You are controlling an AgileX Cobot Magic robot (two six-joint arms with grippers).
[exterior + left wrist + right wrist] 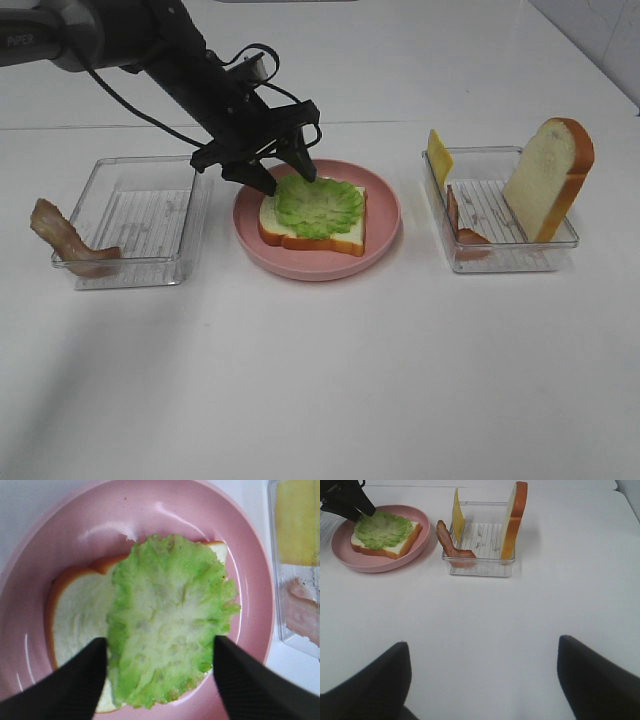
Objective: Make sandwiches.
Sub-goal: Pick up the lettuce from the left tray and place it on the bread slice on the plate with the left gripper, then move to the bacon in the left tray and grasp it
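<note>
A white bread slice (pixel 310 236) with orange-brown crust lies on the round pink plate (pixel 384 232). A green ruffled lettuce leaf (pixel 318 204) lies on top of it. My left gripper (pixel 287 176) is open and empty, just above the leaf's far left edge. In the left wrist view the lettuce (pixel 170 625) covers most of the bread (pixel 75 620), with one black finger (pixel 65 685) on each side of it. My right gripper (pixel 480 680) is open and empty over bare table. The plate (pixel 385 562) and the lettuce (pixel 382 530) also show in the right wrist view.
A clear tray (pixel 500 262) right of the plate holds an upright bread slice (pixel 548 176), a yellow cheese slice (pixel 439 155) and a bacon strip (pixel 465 226). A clear tray (pixel 140 275) on the left has a bacon strip (pixel 68 240) hanging over its left edge.
</note>
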